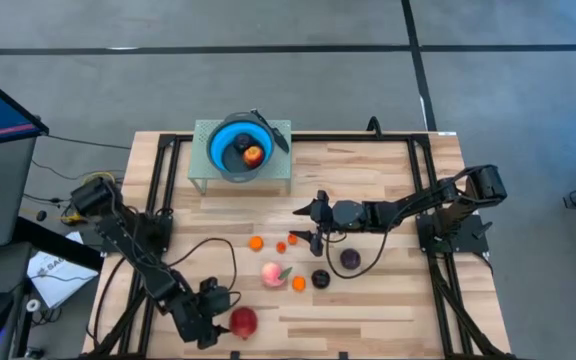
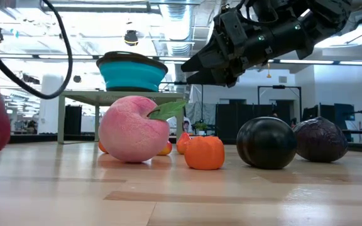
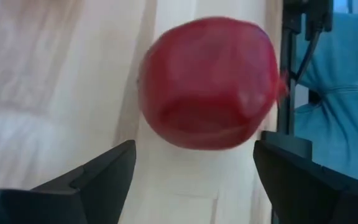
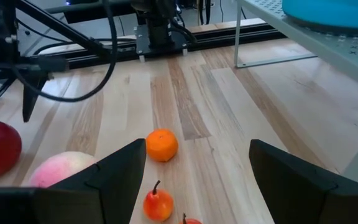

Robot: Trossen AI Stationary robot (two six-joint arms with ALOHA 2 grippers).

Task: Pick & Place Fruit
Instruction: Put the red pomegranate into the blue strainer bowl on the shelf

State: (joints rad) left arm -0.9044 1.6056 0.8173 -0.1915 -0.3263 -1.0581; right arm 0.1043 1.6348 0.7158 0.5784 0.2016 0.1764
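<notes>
On the worktop: one red pomegranate, one pink peach, two dark plums, two small oranges, two smaller red-orange fruits. Left tool open, pomegranate just at its 3 o'clock, unheld. Right tool open, hovering at 12 o'clock of the oranges. Blue bowl contains two fruits.

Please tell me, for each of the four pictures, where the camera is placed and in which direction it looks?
High view: above the table, looking straight down; shows both arms, the left gripper and right gripper.
Low view: at table-top height, looking level across; the right gripper comes from above.
Left wrist view: on the left wrist, looking past its open fingers at the red pomegranate.
Right wrist view: on the right wrist, looking past its open fingers at an orange.
Shared: the pink peach shows in the high, low and right wrist views.
</notes>
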